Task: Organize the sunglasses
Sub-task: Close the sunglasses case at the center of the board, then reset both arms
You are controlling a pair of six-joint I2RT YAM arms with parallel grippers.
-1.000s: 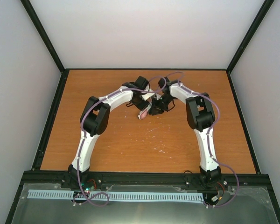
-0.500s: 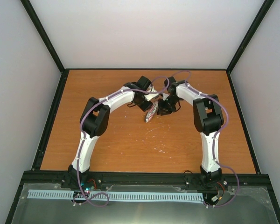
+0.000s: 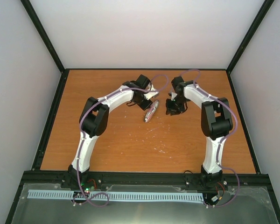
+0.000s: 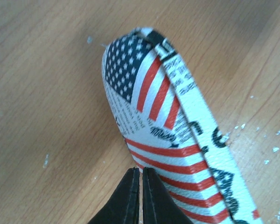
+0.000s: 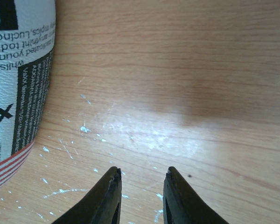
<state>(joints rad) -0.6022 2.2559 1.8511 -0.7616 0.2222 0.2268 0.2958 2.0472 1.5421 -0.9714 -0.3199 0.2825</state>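
Note:
The oblong flag-patterned case (image 3: 150,112) lies closed on the wooden table (image 3: 107,140). It fills the left wrist view (image 4: 168,126) and shows at the left edge of the right wrist view (image 5: 18,84). My left gripper (image 3: 148,103) is shut, its tips (image 4: 136,171) right beside the case's edge with nothing between them. My right gripper (image 3: 171,111) is open and empty over bare wood (image 5: 142,173), a short way right of the case. The sunglasses are not in view in any frame.
White scratch marks (image 3: 154,128) dot the table's middle. A black frame (image 3: 144,176) borders the table, and grey walls stand on three sides. Both arms reach to the table's far middle.
The case still lies slantwise between the grippers on the table. My right gripper has drawn back to the right, away from it. My left gripper has stayed beside the case.

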